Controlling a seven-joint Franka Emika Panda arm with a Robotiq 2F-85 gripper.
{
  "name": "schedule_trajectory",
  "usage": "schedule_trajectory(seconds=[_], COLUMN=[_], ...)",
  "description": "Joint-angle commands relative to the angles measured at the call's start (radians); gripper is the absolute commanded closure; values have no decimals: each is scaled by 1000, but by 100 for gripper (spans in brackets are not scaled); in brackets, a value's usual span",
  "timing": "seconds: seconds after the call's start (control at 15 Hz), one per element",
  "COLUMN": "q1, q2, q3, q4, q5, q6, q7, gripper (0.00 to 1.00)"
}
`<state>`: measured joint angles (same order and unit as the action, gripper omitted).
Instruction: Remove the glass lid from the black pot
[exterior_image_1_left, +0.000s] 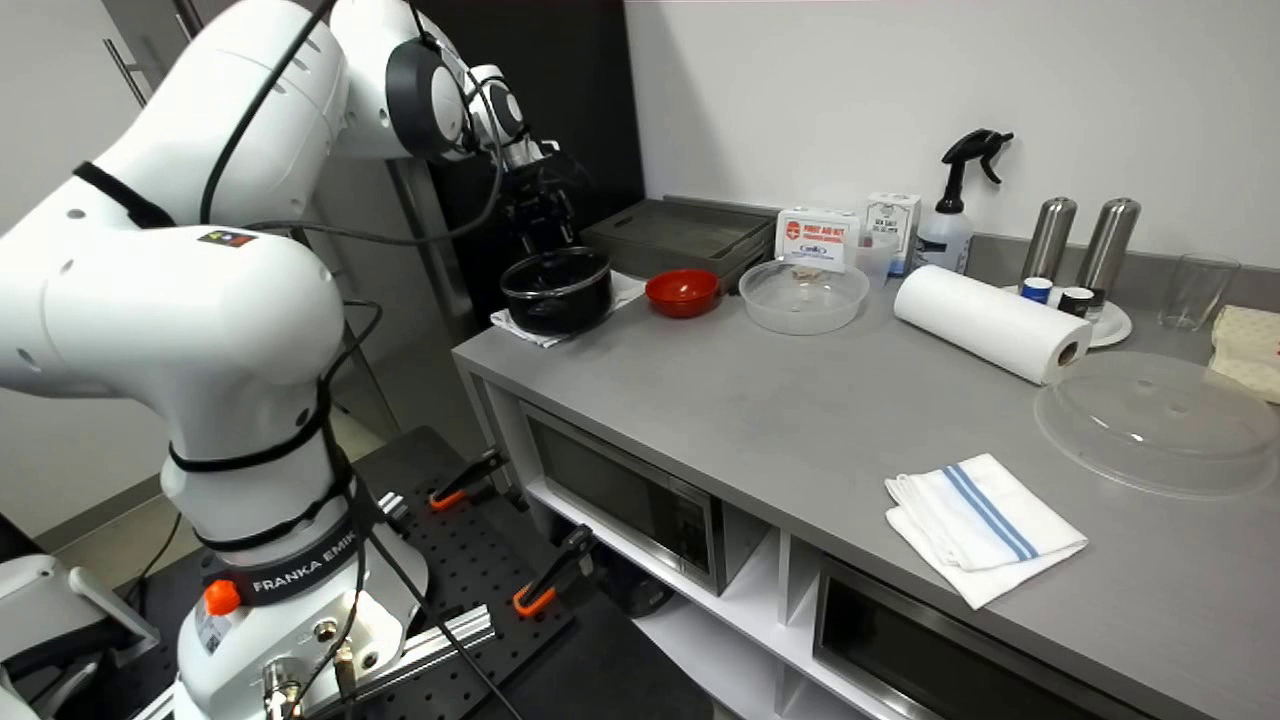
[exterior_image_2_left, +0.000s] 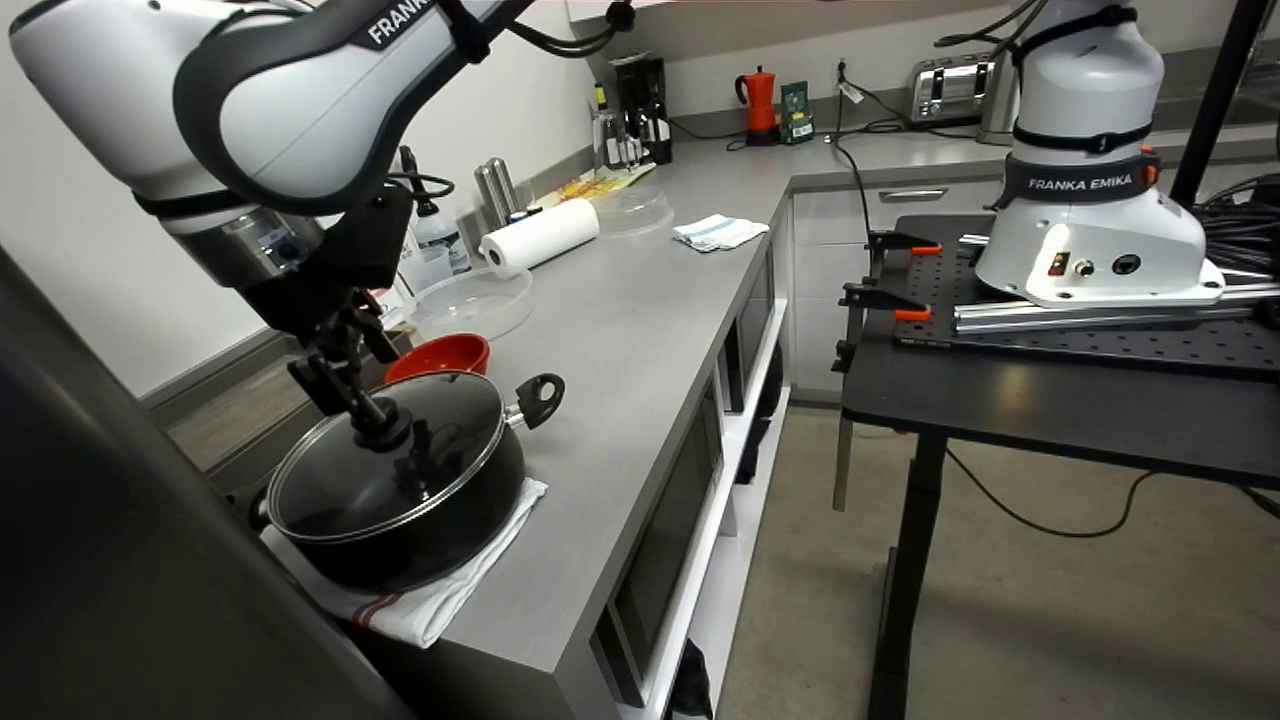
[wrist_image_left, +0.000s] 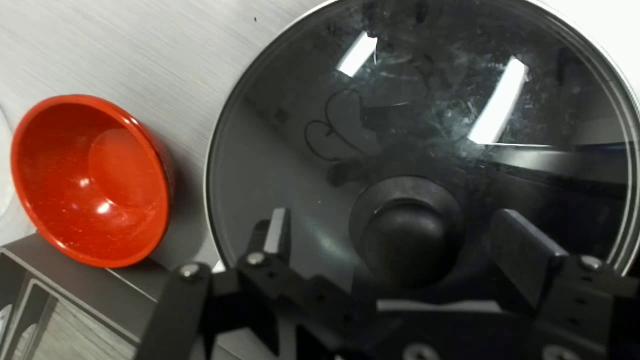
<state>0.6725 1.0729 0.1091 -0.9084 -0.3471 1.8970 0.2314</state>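
I have the glass lid (wrist_image_left: 280, 150) right below the gripper (wrist_image_left: 392, 220), seated on the black pot (exterior_image_2_left: 450, 535), its bright rim running round the top. The pot rests on a folded white cloth (exterior_image_2_left: 440, 602) near the end of the grey counter (exterior_image_2_left: 620, 400); both exterior views show it there. In my wrist view the lid's black knob (wrist_image_left: 407, 240) lies between the two fingers (wrist_image_left: 525, 260), with glass showing past it on either side.

Those fingers stand wide apart. The wrist view gives me a gap between the knob and each of them. In an exterior view, one fingertip comes down close by the knob (from this angle I can't tell whether it brushes the knob or only overlaps it in my line of sight). A red bowl (wrist_image_left: 95, 185) stands just beside the pot, with a strip of counter between the two.
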Motion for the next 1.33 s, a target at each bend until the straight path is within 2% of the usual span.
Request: schedule_trajectory(seconds=[0.0,0.13,0.53,0.6,0.67,0.87,1.2,1.27], q1=[5,-14,-32,-34,-35,-37,-41,-41], q2=[69,78,98,100,101,106,110,110], q3=[-11,17,35,38,41,46,53,53], q4=[115,120,150,153,155,163,170,170], q5=[60,60,80,83,86,92,102,101], q6=[-45,-40,-40,-40,-40,-40,-43,-44], q7=[-52,-59,-81,-84,-87,-92,-95,-95], gripper=[0,0,0,3,21,36,74,75])
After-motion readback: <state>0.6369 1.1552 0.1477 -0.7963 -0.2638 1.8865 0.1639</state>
